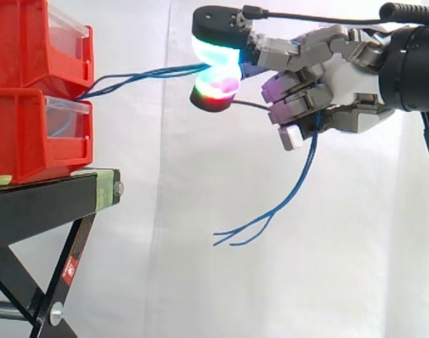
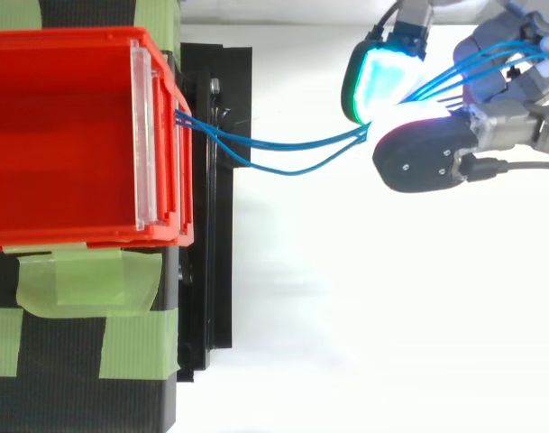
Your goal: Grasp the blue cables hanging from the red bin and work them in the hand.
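Biggest in the scene are the two stacked red bins (image 1: pixel 27 84), which sit on a black stand (image 1: pixel 52 193) in front of the white curtain (image 1: pixel 165 267). From above, the upper bin's rim (image 2: pixel 76 236) is open, and strips of green tape (image 2: pixel 85 280) lie on the stand beside it.

The robot hand (image 1: pixel 327 77) comes in from the right of the side view, level with the upper bin and well apart from it. It has closed on the blue cables (image 1: pixel 144 74). Two glowing fingertips (image 1: pixel 218 53) – one cyan-green above, one red-magenta below – pinch the strands between them, and the other fingers curl over the cables where they cross the palm.

The cables leave the front of the lower bin over its top edge and run almost level across the open gap to the pinch. In the top view (image 2: pixel 283 153) they sag a little to one side, so they look slack rather than taut. Past the palm the loose ends hang down and fan out below the robot hand.

The bundle's long axis points straight from bin to pinch, with the bin on the fingertip side. Any working of the strands will probably pull along that line – the slack looks modest, so drawing further from the bin could tighten them.
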